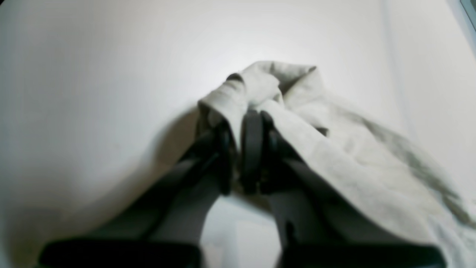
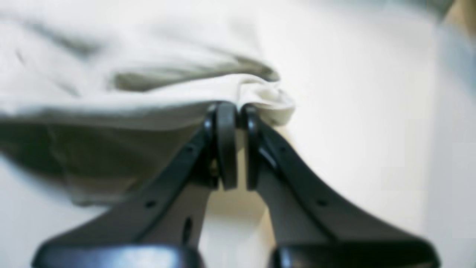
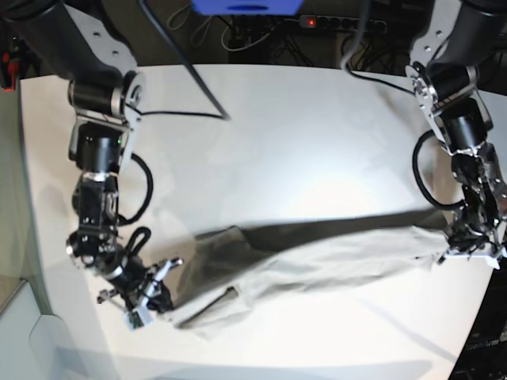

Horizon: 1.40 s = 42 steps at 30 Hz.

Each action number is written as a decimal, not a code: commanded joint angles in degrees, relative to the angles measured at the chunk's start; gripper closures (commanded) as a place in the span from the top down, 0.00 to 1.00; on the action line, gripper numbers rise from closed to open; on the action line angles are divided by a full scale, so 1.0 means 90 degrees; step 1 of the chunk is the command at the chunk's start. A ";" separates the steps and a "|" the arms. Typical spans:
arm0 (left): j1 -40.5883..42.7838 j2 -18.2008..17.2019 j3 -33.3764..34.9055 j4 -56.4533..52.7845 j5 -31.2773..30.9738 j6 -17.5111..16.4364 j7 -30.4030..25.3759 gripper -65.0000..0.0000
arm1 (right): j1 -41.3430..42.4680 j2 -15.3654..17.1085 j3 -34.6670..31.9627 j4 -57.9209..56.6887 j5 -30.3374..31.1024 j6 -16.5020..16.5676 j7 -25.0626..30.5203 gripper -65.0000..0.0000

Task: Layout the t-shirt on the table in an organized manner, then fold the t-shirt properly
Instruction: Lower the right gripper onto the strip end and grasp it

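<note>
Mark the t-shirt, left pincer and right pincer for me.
t-shirt (image 3: 317, 265): base view, middle of the stretched cloth.
left pincer (image 1: 238, 126): left wrist view, between the fingertips clamping cloth.
right pincer (image 2: 238, 111): right wrist view, between the fingertips at the cloth edge.

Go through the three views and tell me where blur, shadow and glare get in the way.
Left wrist: soft focus all over, the left gripper dark and blurred, pinching the t-shirt.
Right wrist: blurrier still; the right gripper is shut on cloth, with deep shadow beneath the fold.
Base: sharp, with glare mid-table and a long shadow behind the stretched shirt.
</note>
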 commanded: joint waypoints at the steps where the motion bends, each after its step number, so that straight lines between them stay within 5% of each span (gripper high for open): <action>1: -0.0162 -0.0114 -0.0021 0.0133 -0.0015 -0.0070 -0.0111 0.00 | 0.0298 0.0035 0.0003 0.0075 0.0075 -0.0074 0.0157 0.00; 10: -0.0142 -0.0104 -0.0040 0.0133 -0.0015 -0.0070 -0.0062 0.00 | 0.1090 -0.0336 -0.0027 -0.1009 0.0066 -0.0074 0.0215 0.05; 19: 0.0121 -0.0104 -0.0031 0.0123 -0.0025 -0.0070 -0.0121 0.00 | 0.1119 -0.0512 -0.0720 -0.1478 -0.0022 -0.0074 0.0381 0.62; 25: 0.0121 -0.0104 -0.0040 0.0123 -0.0025 -0.0070 -0.0121 0.00 | 0.0836 -0.0483 -0.0847 -0.1146 -0.0012 -0.0074 0.0313 0.63; 34: 0.0121 -0.0133 -0.0040 0.0123 -0.0025 -0.0070 -0.0121 0.00 | -0.0805 -0.0415 -0.0837 0.0583 -0.0012 -0.0074 0.0313 0.63; 42: 0.0121 -0.0133 -0.0040 0.0123 -0.0025 -0.0070 -0.0121 0.00 | -0.1177 -0.0395 -0.0564 0.0271 -0.0012 -0.0074 0.0333 0.63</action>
